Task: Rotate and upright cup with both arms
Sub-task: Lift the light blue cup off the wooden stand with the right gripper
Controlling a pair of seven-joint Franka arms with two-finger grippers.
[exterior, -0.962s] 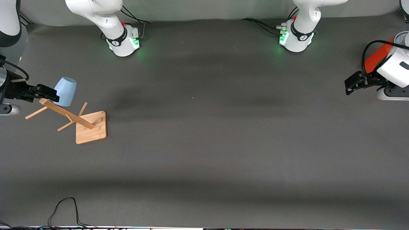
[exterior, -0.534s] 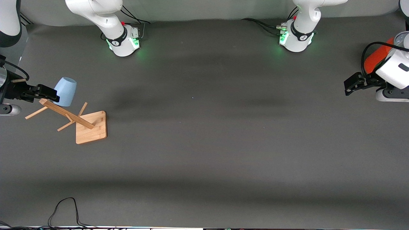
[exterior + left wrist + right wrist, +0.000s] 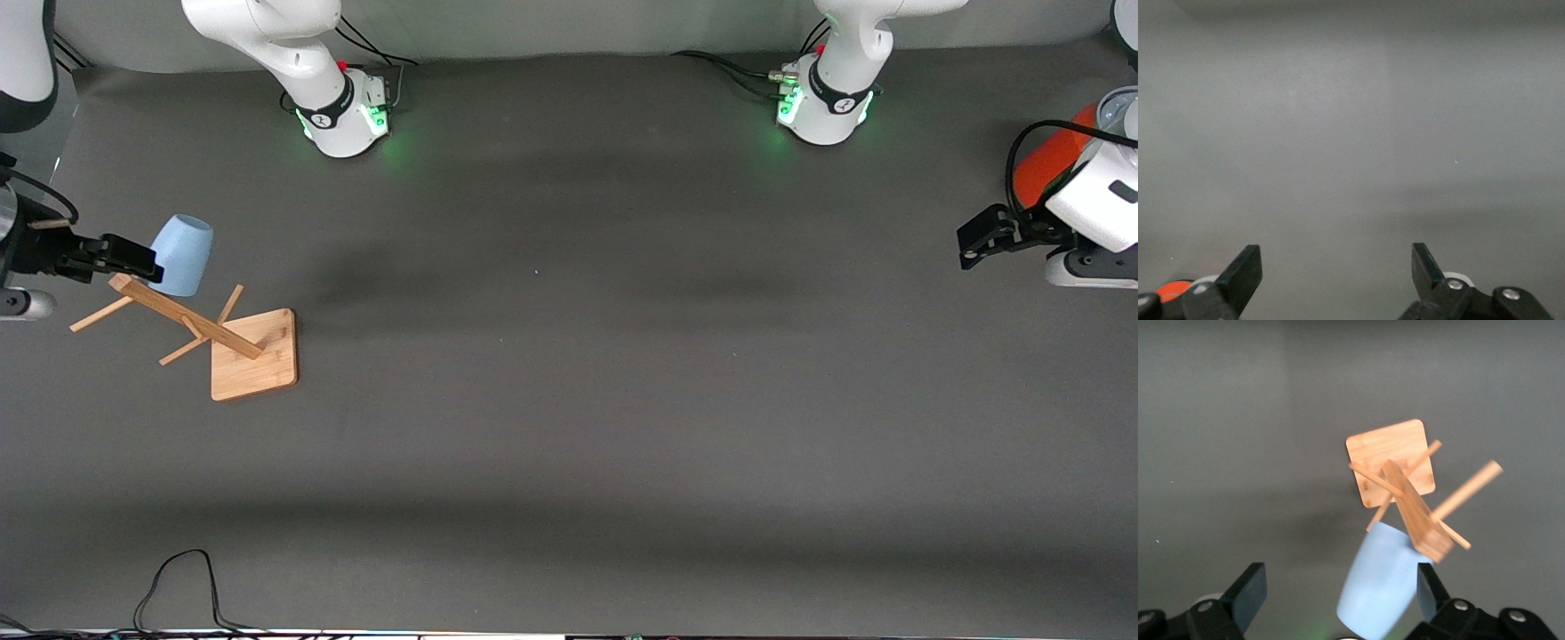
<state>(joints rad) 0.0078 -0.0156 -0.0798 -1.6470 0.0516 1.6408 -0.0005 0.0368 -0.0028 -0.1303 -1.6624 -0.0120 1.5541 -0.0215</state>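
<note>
Front view: even, dim overhead light, broad soft shadow bands across the grey surface (image 3: 569,400), green glow at both arm bases. Left wrist view hazy, washed out. Right wrist view: cup (image 3: 1381,587) and wooden rack (image 3: 1405,487) slightly soft.

You're looking at a small pale blue cup (image 3: 182,255), matte, handleless and slightly tapered. It hangs upside down on a peg of the wooden cup rack (image 3: 233,342) at the right arm's end of the table, tilted, with its closed base pointing up and toward the robots' bases. In the right wrist view the cup (image 3: 1378,587) sits between the right gripper's (image 3: 1340,592) spread fingers, against the rack's post.
</note>
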